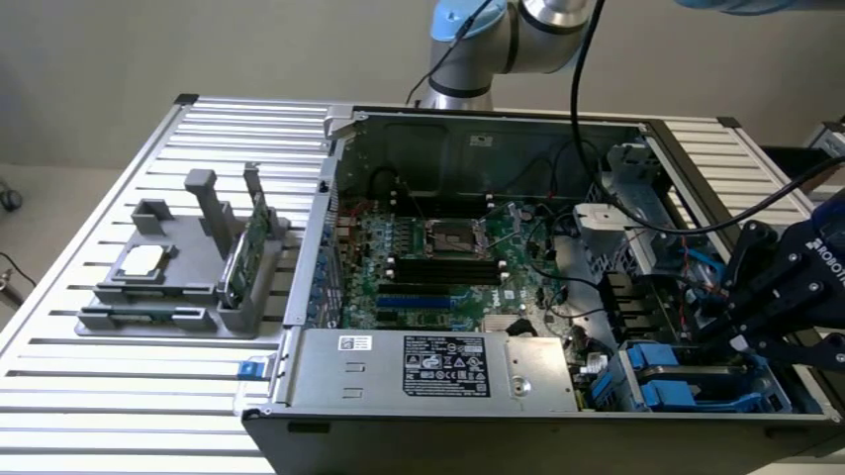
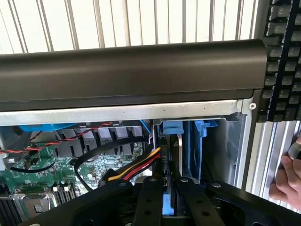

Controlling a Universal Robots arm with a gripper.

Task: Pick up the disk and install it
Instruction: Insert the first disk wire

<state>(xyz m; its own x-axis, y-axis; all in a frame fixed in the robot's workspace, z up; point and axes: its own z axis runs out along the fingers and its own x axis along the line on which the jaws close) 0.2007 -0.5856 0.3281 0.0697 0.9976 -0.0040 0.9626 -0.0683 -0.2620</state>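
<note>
In the wrist view my gripper (image 2: 168,188) is shut on the disk (image 2: 168,206), whose blue carrier shows between the two black fingers (image 2: 149,200). The disk stands edge-on in the drive bay, and its blue end tab (image 2: 172,128) lies just under the case's metal rim. From the exterior view, my gripper (image 1: 739,341) reaches down into the drive bay (image 1: 687,381) at the near corner of the open computer case on the exterior view's right. Blue carrier parts (image 1: 656,361) sit there, and my fingers hide most of the disk.
Red, yellow and black cables (image 2: 134,169) run right beside my fingers. A motherboard (image 1: 449,257) fills the case and a power supply (image 1: 436,366) sits in front. A grey holder (image 1: 178,287) with a chip and a green card stands at the left. A hand (image 2: 287,181) rests beside a keyboard (image 2: 284,61).
</note>
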